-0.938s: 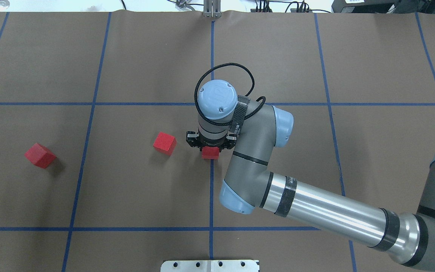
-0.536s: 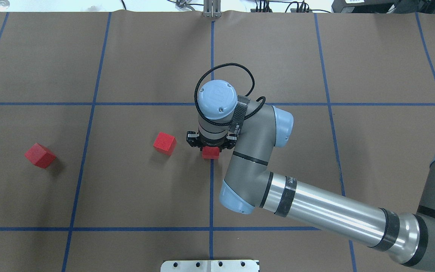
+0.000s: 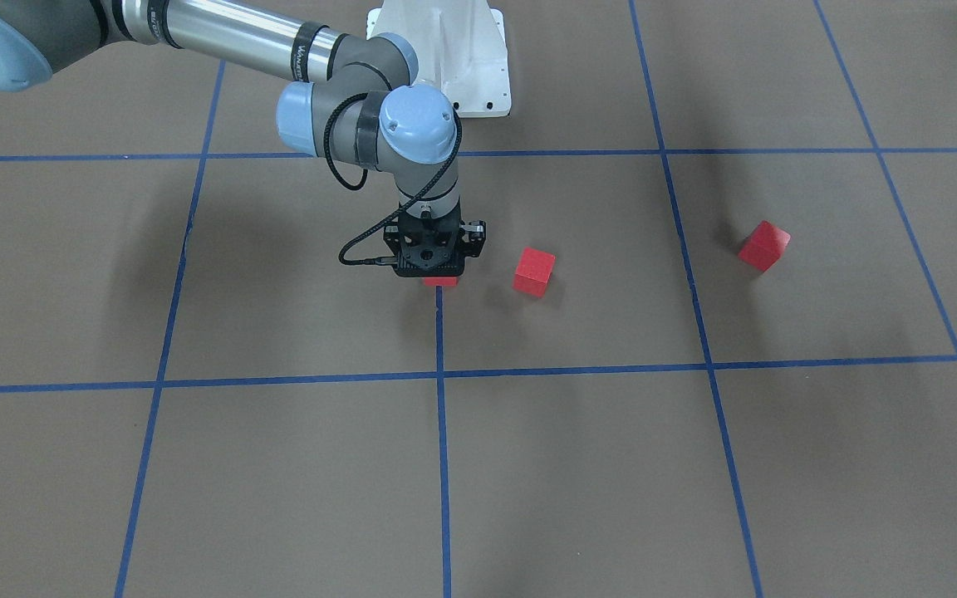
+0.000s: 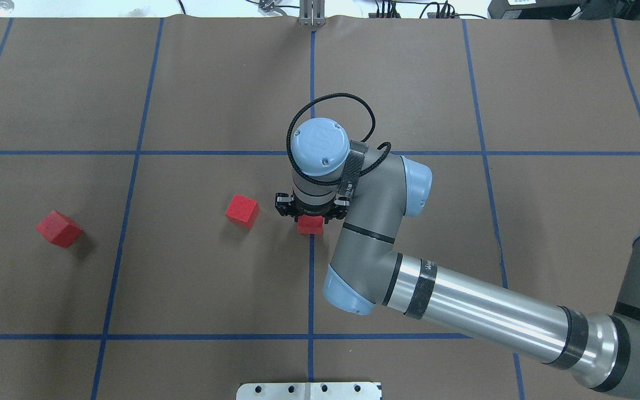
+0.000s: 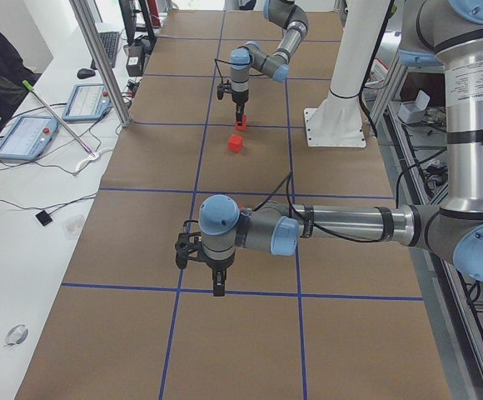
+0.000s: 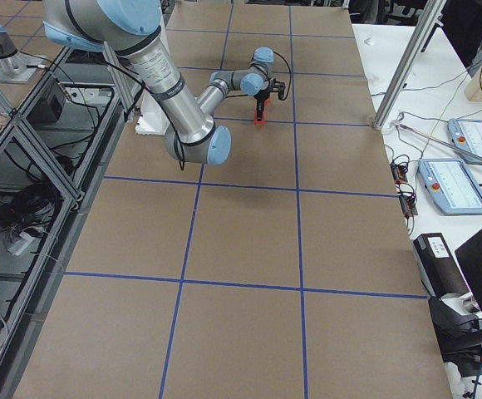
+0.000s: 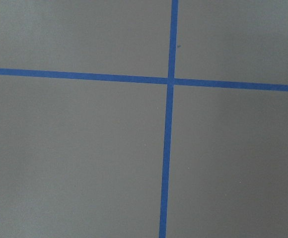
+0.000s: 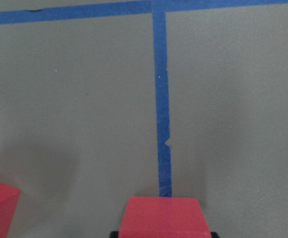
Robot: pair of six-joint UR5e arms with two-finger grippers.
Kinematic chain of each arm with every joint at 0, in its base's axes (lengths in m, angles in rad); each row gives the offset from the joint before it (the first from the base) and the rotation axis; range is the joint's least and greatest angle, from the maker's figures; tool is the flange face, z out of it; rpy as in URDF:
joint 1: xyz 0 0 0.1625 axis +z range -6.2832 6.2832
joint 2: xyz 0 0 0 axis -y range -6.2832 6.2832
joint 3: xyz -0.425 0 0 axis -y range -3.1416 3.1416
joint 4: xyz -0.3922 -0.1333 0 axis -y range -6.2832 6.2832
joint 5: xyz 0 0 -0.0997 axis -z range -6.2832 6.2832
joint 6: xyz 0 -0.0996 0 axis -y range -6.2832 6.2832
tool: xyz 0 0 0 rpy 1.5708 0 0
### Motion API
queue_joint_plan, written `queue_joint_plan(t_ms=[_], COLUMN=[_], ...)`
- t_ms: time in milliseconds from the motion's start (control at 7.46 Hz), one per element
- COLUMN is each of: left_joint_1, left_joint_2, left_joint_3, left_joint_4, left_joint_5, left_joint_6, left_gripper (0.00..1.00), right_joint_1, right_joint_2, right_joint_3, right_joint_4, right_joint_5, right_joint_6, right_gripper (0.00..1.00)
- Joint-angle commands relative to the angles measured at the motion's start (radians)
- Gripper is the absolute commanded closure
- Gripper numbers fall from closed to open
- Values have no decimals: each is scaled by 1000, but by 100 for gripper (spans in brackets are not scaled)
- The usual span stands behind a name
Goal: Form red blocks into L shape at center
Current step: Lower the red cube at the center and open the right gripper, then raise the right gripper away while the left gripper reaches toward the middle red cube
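My right gripper (image 4: 310, 215) points straight down at the table's center and is opening around a red block (image 4: 310, 225) that sits on or just above the blue tape line (image 4: 311, 278). In the right wrist view that block (image 8: 163, 216) fills the bottom edge, with black fingertips at both its sides. A second red block (image 4: 242, 210) lies a short way to its left, apart from it. A third red block (image 4: 58, 228) lies far left, turned at an angle. My left gripper (image 5: 217, 287) shows only in the exterior left view, and I cannot tell whether it is open or shut.
The white robot base plate (image 4: 309, 390) is at the near table edge. The left wrist view shows only brown surface and a crossing of blue tape (image 7: 170, 81). Operator tablets (image 5: 25, 133) lie beyond the table's far side.
Almost nothing differs. The right gripper stays over the center line with the red block in it, and the other two blocks have not moved.
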Motion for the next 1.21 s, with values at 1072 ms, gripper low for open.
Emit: queue_joint_plan(t_ms=[1072], left_joint_1=[85], left_joint_2=[-2], left_joint_3=[-5], left_joint_4=[-218], left_joint_5=[-94], left_joint_6=[-32], left_gripper=[0], right_joint_1=[208], right_joint_2=[-217], right_joint_3=[404], right_joint_4=[-168], right_joint_5=[154], right_joint_6=[-93], right_gripper=[0])
